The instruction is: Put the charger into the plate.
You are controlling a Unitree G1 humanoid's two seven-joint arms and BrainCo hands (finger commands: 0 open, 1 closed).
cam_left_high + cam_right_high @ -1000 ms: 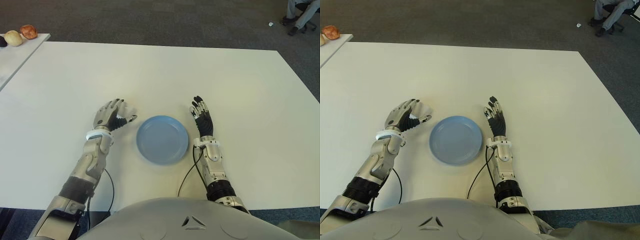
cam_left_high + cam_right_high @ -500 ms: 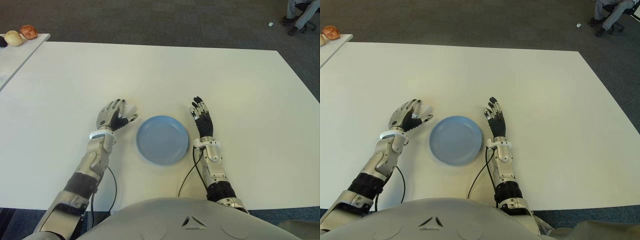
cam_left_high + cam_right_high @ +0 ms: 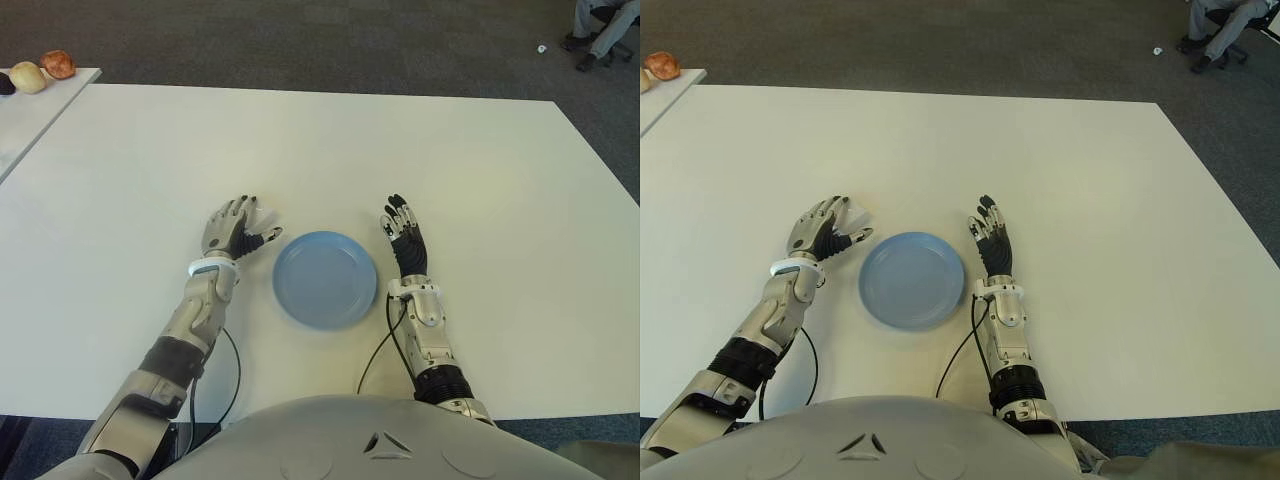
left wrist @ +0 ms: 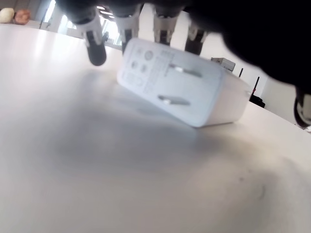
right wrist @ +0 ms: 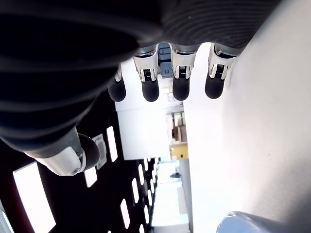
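A: From the head camera we see our left hand (image 3: 232, 231) on the white table (image 3: 480, 170), just left of the blue plate (image 3: 325, 279). What lies at its fingers?

B: The white charger (image 3: 855, 216), on the table between the thumb and fingers, left of the plate and outside it. We can hardly make it out against the tabletop there.

A: And our right hand (image 3: 405, 240)?

B: It shows just right of the plate, fingers straight, holding nothing.

A: In the left wrist view we see the charger (image 4: 182, 90) lying tilted on the table, prongs toward us.

B: Our fingertips (image 4: 95, 46) hang spread around its far side; we cannot tell whether they touch it, and nothing is gripped.

A: The right wrist view?

B: Four extended fingers (image 5: 181, 80), released, with the plate's rim (image 5: 245, 222) in one corner.
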